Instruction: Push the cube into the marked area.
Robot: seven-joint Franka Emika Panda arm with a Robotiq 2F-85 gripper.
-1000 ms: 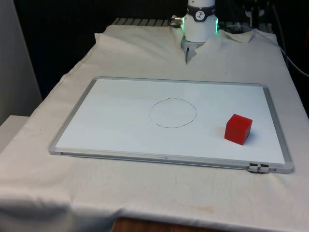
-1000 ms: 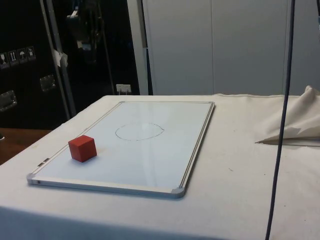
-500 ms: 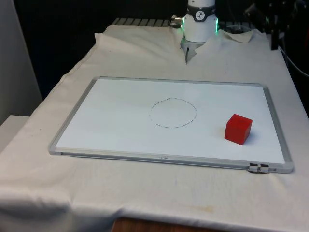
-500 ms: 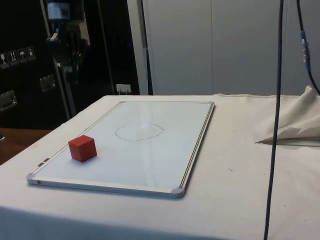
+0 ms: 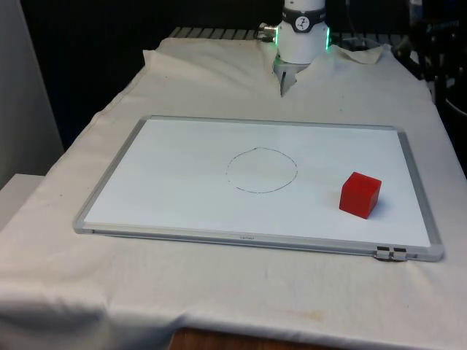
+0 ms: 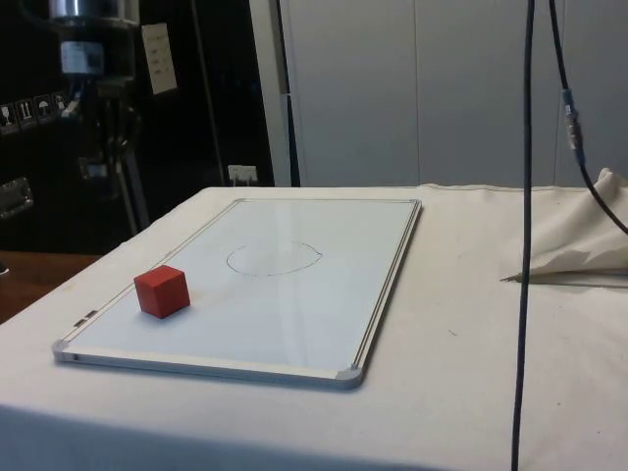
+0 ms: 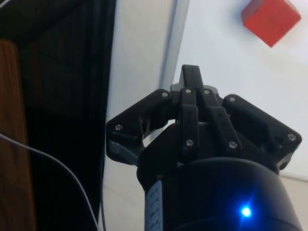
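We take the whiteboard (image 5: 182,175) as our landmark: it lies flat on the cloth-covered surface (image 5: 219,306), and everything below is placed against it.

The red cube (image 5: 360,195) sits on the whiteboard, near the short edge that lies at the front view's right and closer to the long edge facing the camera than to the far one. In the side view the cube (image 6: 162,291) stands near the board's nearest corner region, upright on one face, touching nothing else.

The marked area is a thin pencilled circle (image 5: 261,170) drawn about the middle of the whiteboard. The cube lies outside that circle, apart from its line, toward the board's short edge.

In the wrist view the end effector (image 7: 191,77) is off the whiteboard, beyond its framed edge and above the cloth beside it. Its two black fingers (image 7: 190,108) appear pressed together, with no gap between the tips and nothing pinched. The cube (image 7: 271,18) is seen on the board, well apart from the fingertips.

A dark cable (image 6: 523,245) hangs down in the side view, off the whiteboard's long edge.
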